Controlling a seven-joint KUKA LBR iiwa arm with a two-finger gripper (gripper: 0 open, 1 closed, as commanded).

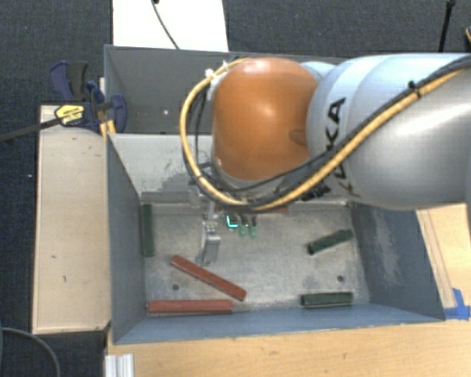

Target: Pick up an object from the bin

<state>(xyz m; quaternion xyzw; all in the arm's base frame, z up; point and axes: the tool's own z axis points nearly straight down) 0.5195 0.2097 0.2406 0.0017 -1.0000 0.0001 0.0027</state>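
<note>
hand [212, 240] mid-frame, grip state: cannot tell (hidden from here) | nearest: red-brown stick [208, 279], likely stiff, light | take mid-length

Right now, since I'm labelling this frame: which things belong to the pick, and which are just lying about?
In the job: end effector, low in the bin; slanted red-brown bar, the nearest thing, probably the target.
Lying about: flat red-brown bar by the front wall; left green bar along the left wall; tilted green bar at right; front green bar, right corner.
</note>
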